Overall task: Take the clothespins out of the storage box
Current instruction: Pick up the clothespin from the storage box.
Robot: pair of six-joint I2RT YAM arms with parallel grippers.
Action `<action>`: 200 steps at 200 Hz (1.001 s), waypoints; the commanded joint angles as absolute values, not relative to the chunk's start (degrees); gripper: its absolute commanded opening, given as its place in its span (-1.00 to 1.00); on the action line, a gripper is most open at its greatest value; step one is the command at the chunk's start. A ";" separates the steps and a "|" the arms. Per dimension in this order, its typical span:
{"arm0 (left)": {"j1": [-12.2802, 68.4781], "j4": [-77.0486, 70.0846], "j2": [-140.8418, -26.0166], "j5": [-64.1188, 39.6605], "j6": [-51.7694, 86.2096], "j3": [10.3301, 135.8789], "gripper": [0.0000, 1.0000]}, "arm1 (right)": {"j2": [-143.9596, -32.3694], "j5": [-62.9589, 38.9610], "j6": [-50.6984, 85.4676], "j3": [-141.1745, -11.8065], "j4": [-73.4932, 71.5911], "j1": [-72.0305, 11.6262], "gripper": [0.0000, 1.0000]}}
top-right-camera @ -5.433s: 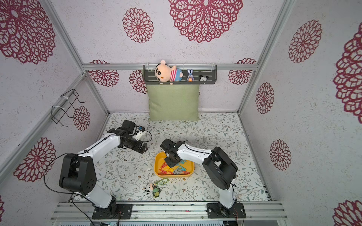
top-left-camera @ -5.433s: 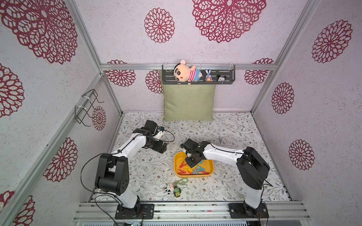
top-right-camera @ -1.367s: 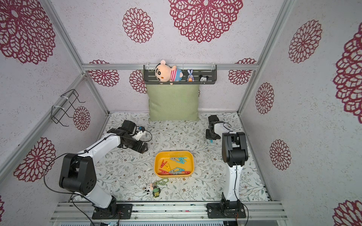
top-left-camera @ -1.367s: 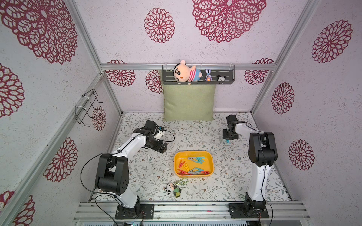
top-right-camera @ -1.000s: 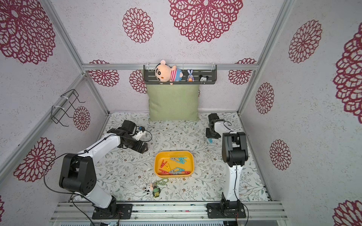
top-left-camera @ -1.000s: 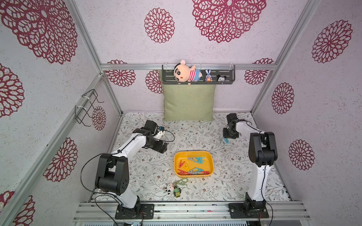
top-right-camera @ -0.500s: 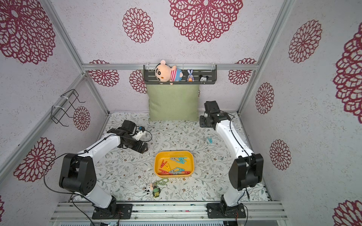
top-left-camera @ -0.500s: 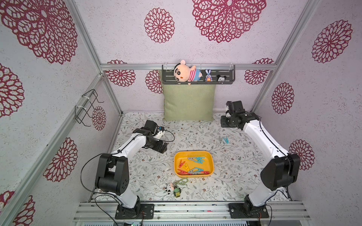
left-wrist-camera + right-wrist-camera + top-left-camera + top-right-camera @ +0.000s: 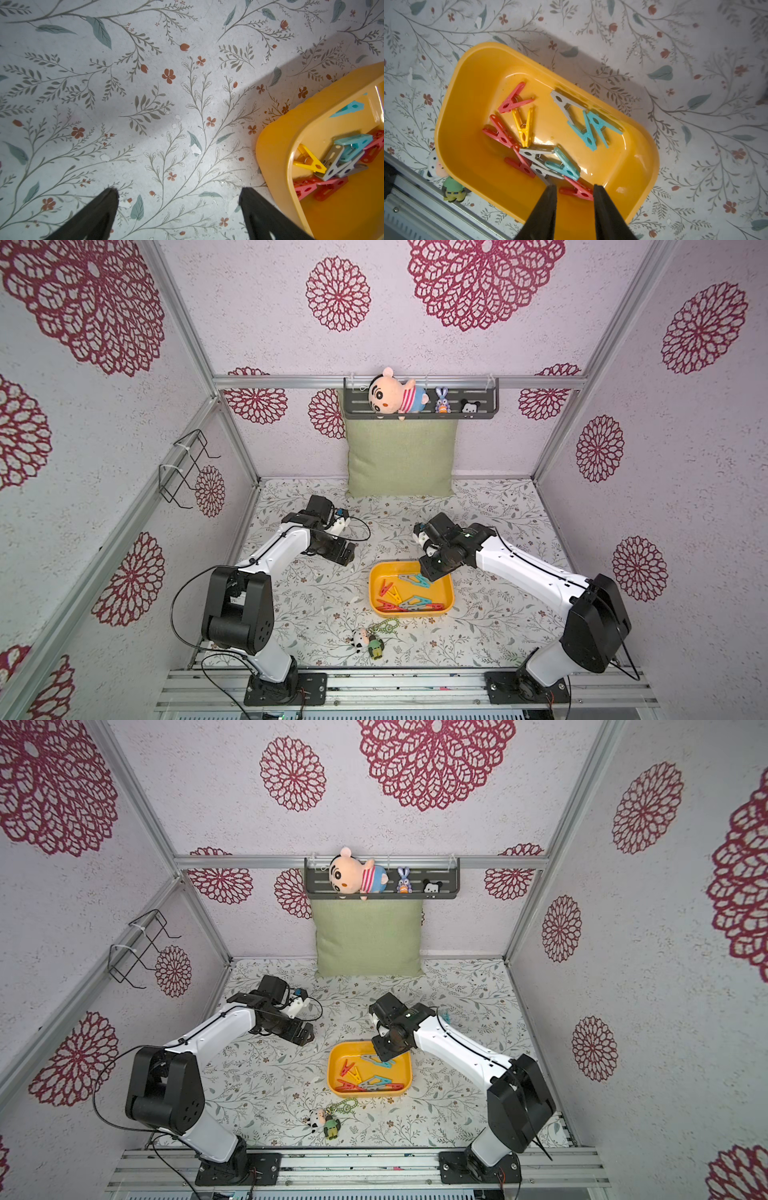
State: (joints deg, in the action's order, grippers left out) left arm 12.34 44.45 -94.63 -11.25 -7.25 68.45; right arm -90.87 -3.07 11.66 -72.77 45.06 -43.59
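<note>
Right gripper (image 9: 575, 188) partly open, empty, over storage box (image 9: 452, 116). Loose clothespins (image 9: 525, 128) lie inside box. Left gripper (image 9: 178, 190) wide open, empty, above worktop (image 9: 145, 83) beside box.

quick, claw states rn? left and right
Left claw: open wide, empty, over the table beside the storage box.
Right claw: open partway, empty, above the clothespins in the box.
</note>
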 commanded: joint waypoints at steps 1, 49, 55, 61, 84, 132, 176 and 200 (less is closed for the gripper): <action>12.47 43.99 -94.71 -11.19 -7.20 68.38 0.98 | -93.33 -1.87 12.89 -73.03 44.39 -45.17 -0.32; 12.45 44.04 -94.66 -11.10 -7.21 68.46 0.98 | -98.73 2.38 13.13 -71.73 44.76 -46.10 -0.35; 12.47 44.20 -94.68 -11.15 -7.21 68.55 0.98 | -98.94 2.62 13.17 -71.45 44.50 -46.14 -0.35; 12.40 44.16 -94.72 -11.21 -7.19 68.55 0.98 | -99.04 2.92 13.27 -71.25 44.12 -46.23 -0.35; 12.57 44.20 -94.75 -11.37 -7.20 68.55 0.98 | -100.03 4.31 13.28 -70.47 43.19 -46.32 -0.35; 12.74 44.20 -94.92 -11.35 -7.17 68.56 0.98 | -102.80 9.66 13.40 -70.10 42.69 -47.46 -0.30; 12.72 44.16 -94.92 -11.21 -7.19 68.57 0.98 | -104.27 8.64 13.18 -69.57 40.55 -47.55 -0.27; 12.74 44.14 -94.86 -11.24 -7.23 68.47 0.98 | -104.80 7.26 13.15 -69.27 39.34 -47.64 -0.27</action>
